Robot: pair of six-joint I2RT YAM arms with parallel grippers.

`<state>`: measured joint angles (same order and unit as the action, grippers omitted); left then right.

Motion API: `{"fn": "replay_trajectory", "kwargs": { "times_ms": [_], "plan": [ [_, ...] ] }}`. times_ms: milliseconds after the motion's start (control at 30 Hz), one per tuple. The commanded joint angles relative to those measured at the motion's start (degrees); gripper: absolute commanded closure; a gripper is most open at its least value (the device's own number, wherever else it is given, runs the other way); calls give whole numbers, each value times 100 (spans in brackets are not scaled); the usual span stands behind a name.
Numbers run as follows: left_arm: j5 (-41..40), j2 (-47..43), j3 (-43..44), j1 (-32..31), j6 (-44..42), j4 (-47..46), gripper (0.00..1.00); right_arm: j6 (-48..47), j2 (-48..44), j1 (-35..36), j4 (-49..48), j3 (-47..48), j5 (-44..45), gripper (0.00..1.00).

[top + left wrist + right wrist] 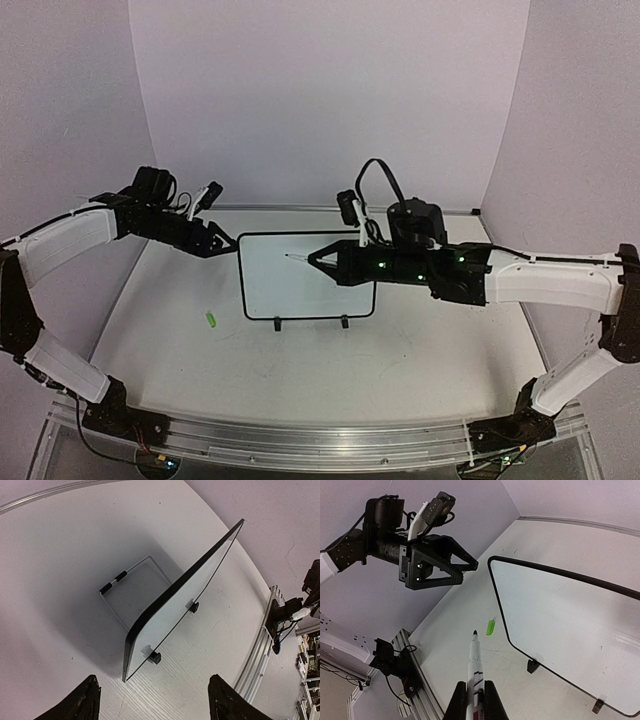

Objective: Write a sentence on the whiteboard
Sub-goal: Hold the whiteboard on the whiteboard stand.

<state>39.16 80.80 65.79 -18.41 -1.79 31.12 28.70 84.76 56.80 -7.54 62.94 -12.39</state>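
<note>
The white table (420, 350) has a metal rail (330, 440) along its near edge at 6 o'clock. On the rail are the two arm bases, one at 7 o'clock (125, 415) and one at 5 o'clock (510, 432). The whiteboard (275, 295) stands a little beyond the table's centre, toward 12 o'clock. It is tilted back on two small black feet (277, 324), with a wire stand (125, 597) behind it. A small green cap (211, 320) lies flat on the tabletop at about 8 o'clock from the board, near its lower left corner but apart from it.
</note>
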Motion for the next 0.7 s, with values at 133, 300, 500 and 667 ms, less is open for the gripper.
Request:
{"fn": "replay_trajectory", "kwargs": {
  "times_ms": [133, 300, 500, 667],
  "plan": [
    [581, 131, 17, 4, -948, -562, 28, -13, 807, 210, -910, 752, 423, 100],
    [602, 132, -51, 5, -972, -705, 38, 30, 1223, 252, -1078, 1005, 513, 100],
    [383, 366, 230, 6, -1095, -532, 43, 6, 1469, 255, -1083, 1203, 466, 100],
    [382, 664, 487, 9, -1323, -291, 48, 50, 1634, 253, -1026, 1354, 528, 100]
  ]
}}
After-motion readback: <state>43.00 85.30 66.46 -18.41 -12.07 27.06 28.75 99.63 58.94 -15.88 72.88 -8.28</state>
